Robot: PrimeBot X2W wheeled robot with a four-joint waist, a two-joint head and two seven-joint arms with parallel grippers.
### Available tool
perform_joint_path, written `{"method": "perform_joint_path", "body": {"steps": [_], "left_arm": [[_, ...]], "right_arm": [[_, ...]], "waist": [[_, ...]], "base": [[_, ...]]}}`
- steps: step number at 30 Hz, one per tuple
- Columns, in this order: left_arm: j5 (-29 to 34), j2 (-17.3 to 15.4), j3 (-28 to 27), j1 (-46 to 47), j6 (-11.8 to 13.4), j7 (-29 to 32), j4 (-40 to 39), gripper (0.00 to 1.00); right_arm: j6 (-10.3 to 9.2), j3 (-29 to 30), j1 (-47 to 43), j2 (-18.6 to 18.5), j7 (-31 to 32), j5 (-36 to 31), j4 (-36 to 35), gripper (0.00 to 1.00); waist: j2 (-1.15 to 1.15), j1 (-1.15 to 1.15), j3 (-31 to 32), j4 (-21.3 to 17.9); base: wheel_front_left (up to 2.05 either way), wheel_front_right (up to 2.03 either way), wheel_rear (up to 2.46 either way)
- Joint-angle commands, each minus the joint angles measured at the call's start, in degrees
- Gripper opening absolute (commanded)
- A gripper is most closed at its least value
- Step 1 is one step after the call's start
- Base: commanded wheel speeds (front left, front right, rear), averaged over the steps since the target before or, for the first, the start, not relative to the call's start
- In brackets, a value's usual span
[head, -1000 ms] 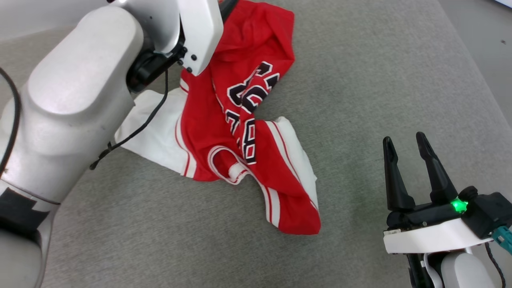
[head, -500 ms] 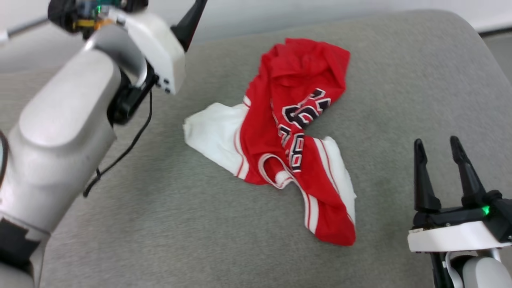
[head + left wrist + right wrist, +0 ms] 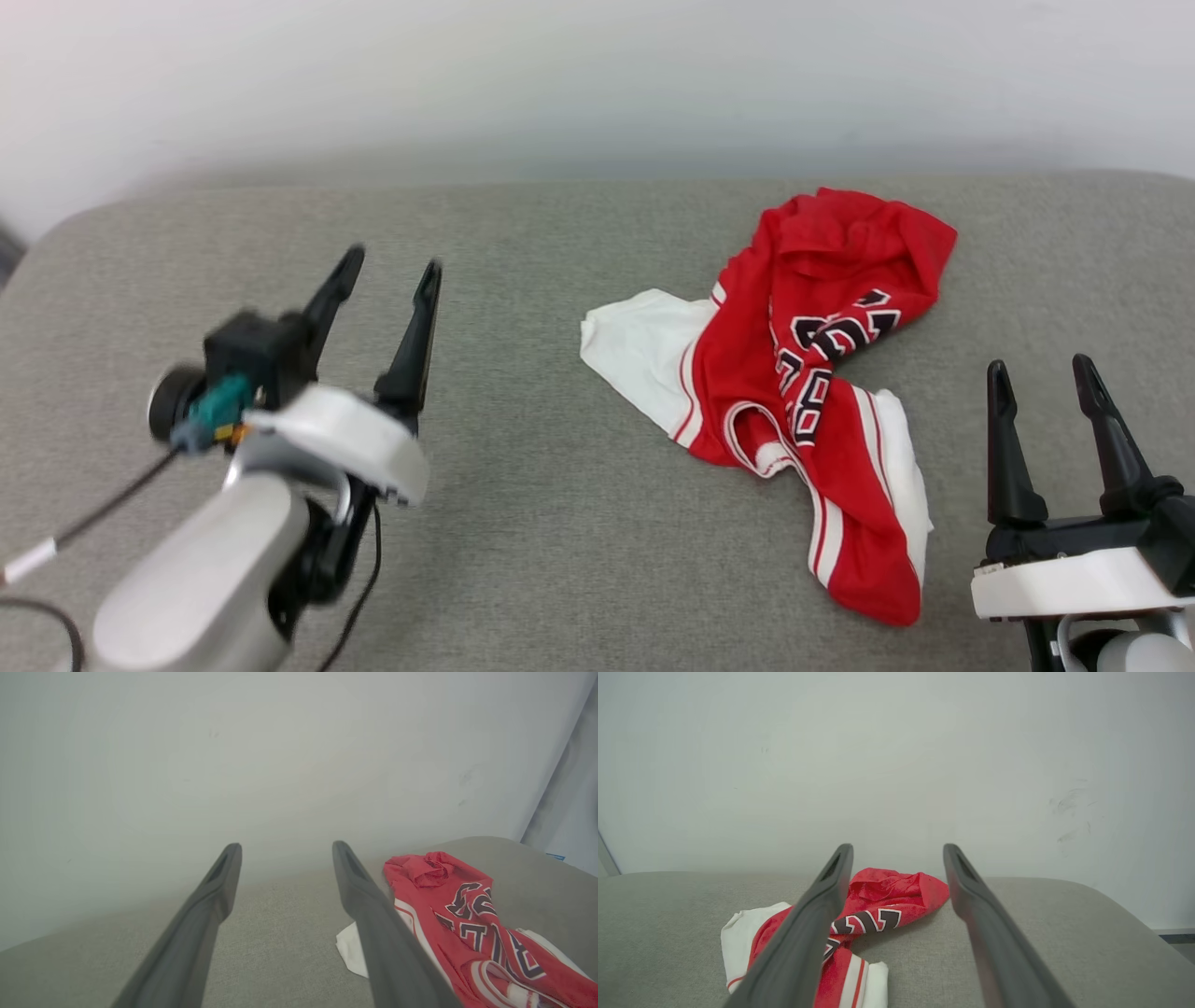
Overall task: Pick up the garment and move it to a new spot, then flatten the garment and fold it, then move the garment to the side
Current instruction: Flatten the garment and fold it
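- The garment [image 3: 803, 392] is seen crumpled on the grey woven surface [image 3: 560, 523], right of centre: thin red cloth, white sleeves, striped trim, black white-outlined lettering.
- The left gripper [image 3: 392, 261] is held spread and empty at the left, well apart from it.
- The right gripper [image 3: 1039, 366] is likewise spread and empty, near its right edge.
- A pale wall [image 3: 597, 84] is seen behind.

garment [image 3: 822, 243] — thin soft cloth, matt red and white, crumpled, numbers look flat-printed. desk [image 3: 560, 541] covered in grey woven fabric, matt, slightly rough. left claw [image 3: 390, 261] and right claw [image 3: 1038, 366] — dark matt plastic fingers [image 3: 1006, 448], smooth semi-gloss white shells [image 3: 1064, 579] behind. far wall [image 3: 597, 84] smooth, matt, pale.
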State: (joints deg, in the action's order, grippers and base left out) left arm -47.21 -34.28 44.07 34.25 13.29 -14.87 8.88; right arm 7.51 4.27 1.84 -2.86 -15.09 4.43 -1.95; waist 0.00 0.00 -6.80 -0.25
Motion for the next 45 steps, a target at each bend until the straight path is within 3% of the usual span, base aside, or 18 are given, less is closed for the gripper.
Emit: {"method": "perform_joint_path", "body": {"steps": [1, 7, 17, 23, 28, 35, 43, 45], "left_arm": [[0.38, 0.13, -1.53, -3.07, 1.12, -0.35, -1.88, 1.00], [7.20, 3.43, -8.39, -16.10, 3.26, -0.31, -10.45, 1.00], [14.77, 10.63, -15.28, -28.56, -0.09, -0.33, -11.00, 1.00], [17.19, 11.05, -16.75, -30.32, -2.95, -0.34, -9.56, 1.00], [18.58, 9.59, -15.69, -26.24, -5.24, 1.36, -9.30, 1.00], [16.35, 5.73, -14.48, -14.98, -10.83, 14.70, -10.00, 1.00], [9.49, 1.68, -11.49, 1.32, -17.59, 41.33, -8.63, 1.00], [8.52, 1.74, -11.05, 5.61, -18.55, 44.72, -7.00, 1.00]], "right_arm": [[-0.04, 0.14, -0.81, -0.02, -0.11, -0.50, -0.10, 1.00], [-0.03, 0.28, -1.72, -0.02, -0.03, -1.11, 0.13, 1.00], [-0.04, -0.58, -3.52, -0.02, 0.13, -0.52, 0.56, 1.00], [-0.04, -1.26, -3.57, -0.02, 0.12, 0.01, 0.66, 1.00], [-0.04, -1.61, -2.25, -0.02, 0.12, -0.28, -0.24, 1.00], [-0.04, -1.40, -0.67, -0.02, 0.05, -0.33, -1.21, 1.00], [-0.04, -1.65, 1.78, -0.01, -0.07, 1.12, -1.04, 1.00], [-0.04, -2.04, 2.46, -0.01, -0.08, 1.66, -1.11, 1.00]], "waist": [[0.00, 0.00, 1.29, 1.49], [0.00, 0.00, 2.28, 2.81], [0.00, 0.00, 3.49, 3.48], [0.00, 0.00, 3.39, 2.69], [0.00, 0.00, 1.15, 0.91], [0.00, 0.00, -4.05, -2.50], [0.00, 0.00, -9.88, -6.56], [0.00, 0.00, -11.24, -7.63]], "base": [[0.00, 0.00, 0.00], [0.00, 0.00, 0.00], [0.00, 0.00, 0.00], [0.00, 0.00, 0.00], [0.00, 0.00, 0.00], [0.00, 0.00, 0.00], [0.00, 0.00, 0.00], [0.00, 0.00, 0.00]]}}
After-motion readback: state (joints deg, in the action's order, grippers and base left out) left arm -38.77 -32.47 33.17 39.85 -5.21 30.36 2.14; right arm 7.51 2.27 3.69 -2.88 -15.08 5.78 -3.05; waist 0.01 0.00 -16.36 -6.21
